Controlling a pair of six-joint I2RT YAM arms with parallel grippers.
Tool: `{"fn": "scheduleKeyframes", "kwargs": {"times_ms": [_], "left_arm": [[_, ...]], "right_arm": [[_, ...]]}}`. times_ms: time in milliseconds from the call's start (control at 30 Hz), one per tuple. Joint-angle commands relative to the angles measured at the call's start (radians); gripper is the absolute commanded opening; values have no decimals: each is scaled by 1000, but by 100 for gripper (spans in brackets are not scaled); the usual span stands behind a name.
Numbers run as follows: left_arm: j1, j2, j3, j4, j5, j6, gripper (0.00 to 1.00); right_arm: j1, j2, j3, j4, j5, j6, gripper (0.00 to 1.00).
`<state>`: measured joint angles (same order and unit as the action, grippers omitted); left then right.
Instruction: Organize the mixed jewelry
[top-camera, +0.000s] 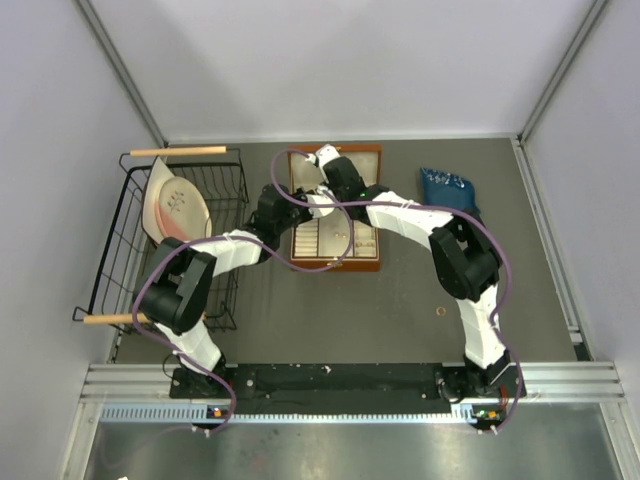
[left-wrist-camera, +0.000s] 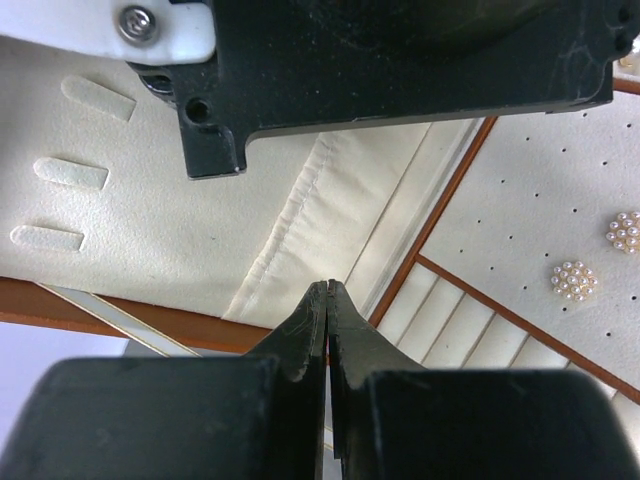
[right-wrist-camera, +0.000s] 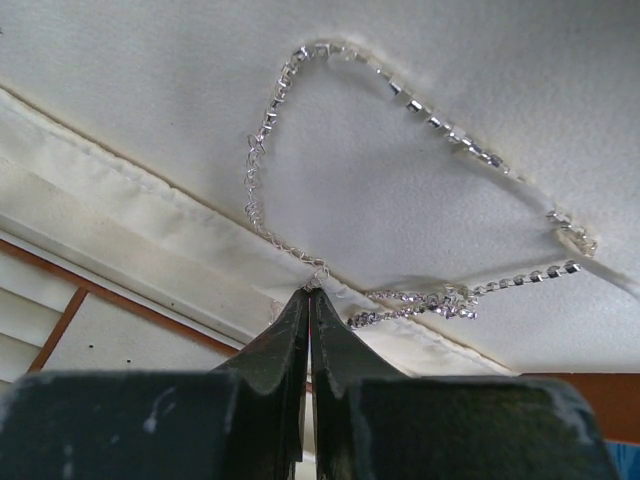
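Note:
The silvery chain necklace (right-wrist-camera: 400, 180) lies in a loop on the cream lining of the open brown box's lid (top-camera: 362, 156). My right gripper (right-wrist-camera: 312, 292) is shut, with the thin end of the chain pinched at its tips; in the top view it (top-camera: 320, 162) is over the lid. My left gripper (left-wrist-camera: 328, 285) is shut and empty, just below the right gripper's black body, near the lid's hinge; in the top view it (top-camera: 302, 196) is at the box's left side. One tiny ring (top-camera: 441, 312) lies on the table right of the box. The other ring is not visible.
The box tray (top-camera: 362, 262) has slotted rows and a dotted pad holding two pearl clusters (left-wrist-camera: 573, 281). A black wire basket (top-camera: 130, 215) with a plate (top-camera: 178, 208) stands at the left. A blue object (top-camera: 448, 188) lies at the back right.

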<state>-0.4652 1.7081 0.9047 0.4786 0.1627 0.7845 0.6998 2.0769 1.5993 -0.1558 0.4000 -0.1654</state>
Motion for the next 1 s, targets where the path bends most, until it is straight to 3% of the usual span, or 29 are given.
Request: {"fn": "scheduleKeyframes", "kwargs": {"times_ms": [0,400,667,967], "left_arm": [[-3,-18,6,86,-2,-5,4],[-1,-18,8,91,5,25,15],[0,30,46,92,8,71,34],[3,74,85,100,-6,116,44]], "right_arm": [[26,-57,13,41,31,-2,0],[24,-161,25,-34,-26,35,0],[26,-166,44,-50,-30,29,0],[24,-147,56,-50,-35,9,0]]}}
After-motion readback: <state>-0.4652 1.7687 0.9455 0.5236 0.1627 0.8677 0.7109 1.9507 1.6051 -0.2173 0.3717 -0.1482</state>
